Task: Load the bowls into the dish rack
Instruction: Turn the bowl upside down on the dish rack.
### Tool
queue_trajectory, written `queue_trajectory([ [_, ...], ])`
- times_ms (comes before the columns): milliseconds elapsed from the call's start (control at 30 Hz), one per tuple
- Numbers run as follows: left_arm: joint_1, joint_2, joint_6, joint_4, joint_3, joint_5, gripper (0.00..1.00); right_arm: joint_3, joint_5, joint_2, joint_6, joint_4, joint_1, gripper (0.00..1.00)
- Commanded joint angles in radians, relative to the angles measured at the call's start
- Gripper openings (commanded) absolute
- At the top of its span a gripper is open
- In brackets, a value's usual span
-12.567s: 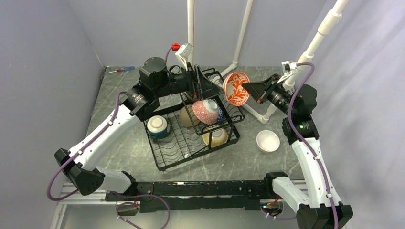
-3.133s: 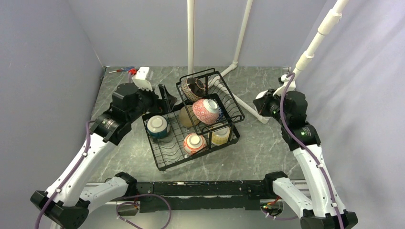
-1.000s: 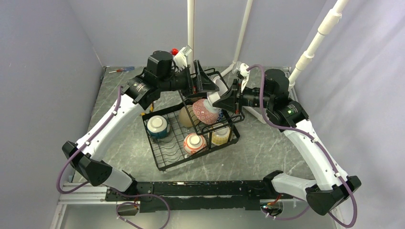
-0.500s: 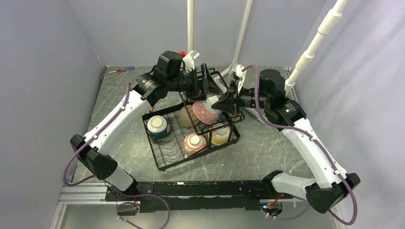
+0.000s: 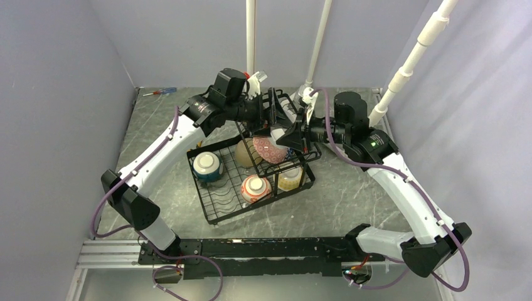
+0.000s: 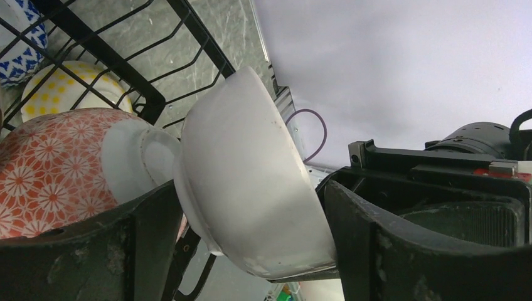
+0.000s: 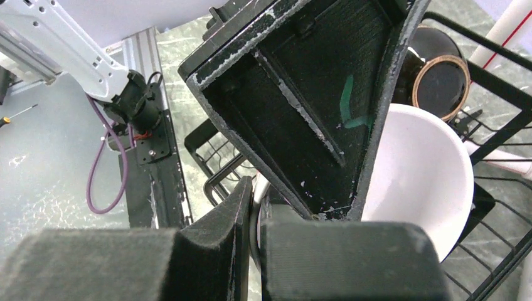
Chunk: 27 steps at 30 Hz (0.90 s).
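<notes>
A white bowl [image 5: 284,114] hangs tilted above the upper tier of the black wire dish rack [image 5: 213,214]. My right gripper [image 5: 292,133] is shut on its rim [image 7: 254,210]. My left gripper [image 5: 274,119] spans it, one finger on the foot and one on the mouth [image 6: 254,188]. The white bowl also fills the left wrist view [image 6: 251,175] and shows in the right wrist view [image 7: 420,182]. Below lie a pink-red patterned bowl [image 5: 271,149], a teal bowl [image 5: 207,166], a red-white bowl [image 5: 254,188], a yellow dotted bowl [image 5: 288,179] and a brown bowl [image 5: 244,153].
A dark brown striped bowl [image 7: 439,75] stands in the slanted upper basket [image 5: 312,150]. A blue-white zigzag bowl [image 6: 19,44] lies in the rack. White pipes [image 5: 317,50] rise behind the rack. A red-handled screwdriver [image 5: 160,92] lies at the far left. Grey walls close both sides.
My left gripper has moved down, over the upper basket, and its fingers now sit on the white bowl that my right gripper holds. The right gripper has shifted slightly left.
</notes>
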Motion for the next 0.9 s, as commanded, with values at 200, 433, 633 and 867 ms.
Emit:
queue_trajectory([
  [200,-0.006,0.003,0.023,0.017,0.019,0.077,0.61,0.063,0.083,0.003,-0.041,0.029,0.022,0.00],
  [433,0.021,-0.020,-0.012,0.089,-0.034,0.107,0.32,0.027,0.128,-0.023,-0.027,0.056,0.024,0.21],
  [633,0.071,-0.072,-0.068,0.218,-0.125,0.134,0.09,0.002,0.151,-0.030,-0.014,0.082,0.024,0.45],
  [867,0.086,-0.090,-0.030,0.217,-0.122,0.100,0.03,-0.018,0.159,-0.038,0.005,0.110,0.023,0.55],
])
